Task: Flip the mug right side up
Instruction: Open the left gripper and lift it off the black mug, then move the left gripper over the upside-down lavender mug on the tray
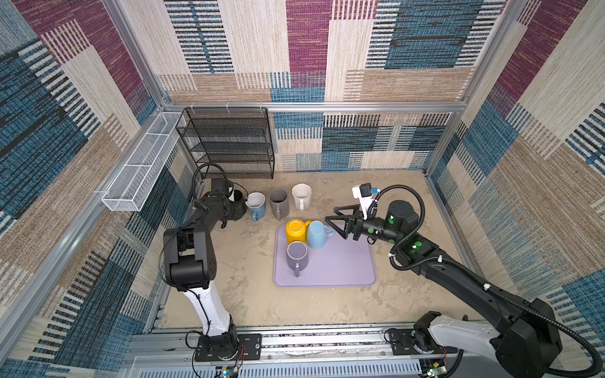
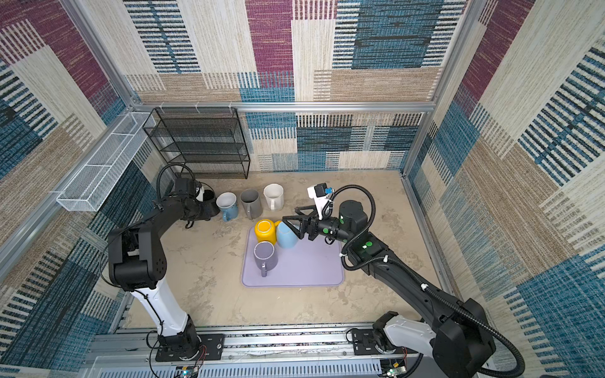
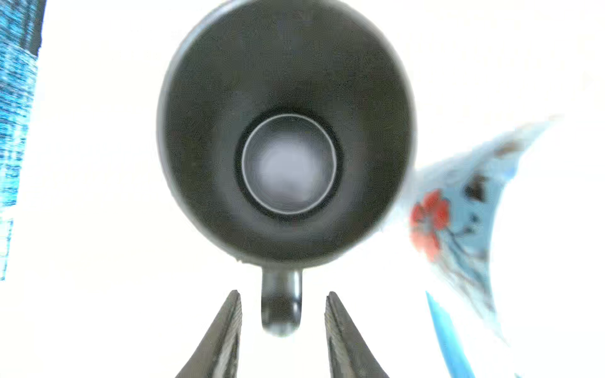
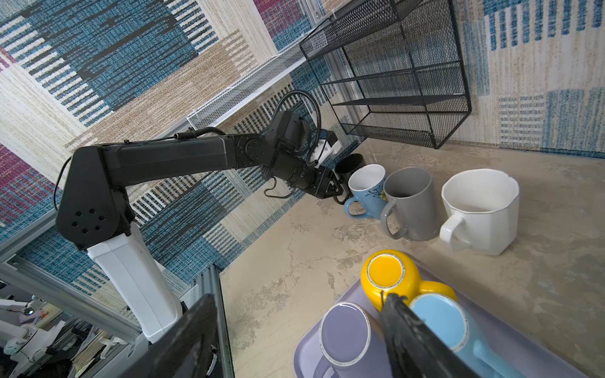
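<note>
A black mug stands upright, mouth up, at the back left of the table. In both top views my left gripper partly hides it. In the left wrist view the left gripper is open, and the mug's handle sits between the fingers without touching them. Three mugs stand upside down on the purple tray: yellow, light blue and purple. My right gripper hovers open at the tray's far edge. Its fingers sit high above the table, and nothing is held.
Right of the black mug stand three upright mugs in a row: blue floral, grey and white. A black wire rack stands against the back wall. A white mesh basket hangs on the left wall.
</note>
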Controlling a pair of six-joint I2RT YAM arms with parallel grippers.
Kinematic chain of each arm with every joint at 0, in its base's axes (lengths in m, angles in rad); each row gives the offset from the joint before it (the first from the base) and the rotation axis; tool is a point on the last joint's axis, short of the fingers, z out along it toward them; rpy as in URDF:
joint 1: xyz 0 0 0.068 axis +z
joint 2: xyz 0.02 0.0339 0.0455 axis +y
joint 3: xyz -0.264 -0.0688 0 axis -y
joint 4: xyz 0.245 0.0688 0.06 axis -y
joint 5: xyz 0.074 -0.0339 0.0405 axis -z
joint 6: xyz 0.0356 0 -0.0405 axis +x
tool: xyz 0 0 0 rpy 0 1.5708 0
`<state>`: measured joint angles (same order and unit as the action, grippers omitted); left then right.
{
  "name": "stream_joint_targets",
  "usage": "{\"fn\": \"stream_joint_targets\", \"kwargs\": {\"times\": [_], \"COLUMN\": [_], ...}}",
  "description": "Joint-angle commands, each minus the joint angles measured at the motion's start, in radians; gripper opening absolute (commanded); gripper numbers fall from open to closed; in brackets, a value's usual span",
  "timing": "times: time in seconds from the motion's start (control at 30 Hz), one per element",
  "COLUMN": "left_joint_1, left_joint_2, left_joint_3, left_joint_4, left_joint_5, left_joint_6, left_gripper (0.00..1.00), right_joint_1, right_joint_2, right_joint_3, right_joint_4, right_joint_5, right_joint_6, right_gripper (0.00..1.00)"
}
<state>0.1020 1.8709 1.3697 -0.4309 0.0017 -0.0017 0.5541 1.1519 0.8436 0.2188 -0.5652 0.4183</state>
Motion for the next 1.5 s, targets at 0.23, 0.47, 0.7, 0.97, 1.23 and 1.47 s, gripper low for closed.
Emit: {"fn": "stream_joint_targets", "kwargs": {"times": [0.23,0.47,0.7,0.97,1.23,1.47], "left_joint_1": [-0.008,-0.032,-0.087,-0.190,-0.340,-0.445], "left_joint_2": [-0.215,-0.394,-0.538,-0.606,-0.679,-0.773], "left_joint_3": [-0.131,-0.240,-0.318,-0.373,-0.432,-0.521], "left_joint_4": [0.049,0.102,0.121,0.084,-0.035,-0.098], "left_joint_5": [0.001,0.085,0.098,0.127,0.065,0.027], "left_joint_6": [-0.120,-0.196,-0.217,-0.266,-0.372,-0.484], "left_gripper": [0.39,0.40,0.40,0.41,0.41,0.40], "right_joint_1": [-0.002,0.000,-0.001,0.000,0.000,0.000], "right_joint_2": [-0.030,-0.031,-0.008,0.062,0.128,0.175], "right_joint_3": [-0.020,-0.033,-0.039,-0.052,-0.034,-0.029], "right_joint_4": [-0.029,-0.082,-0.144,-0.169,-0.219,-0.239], "right_joint_5": [0.061,0.127,0.210,0.251,0.342,0.392], "right_joint_6": [-0.020,-0.039,-0.061,-0.067,-0.056,-0.032], "right_gripper": [0.85,0.86,0.86,0.86,0.86,0.86]}}
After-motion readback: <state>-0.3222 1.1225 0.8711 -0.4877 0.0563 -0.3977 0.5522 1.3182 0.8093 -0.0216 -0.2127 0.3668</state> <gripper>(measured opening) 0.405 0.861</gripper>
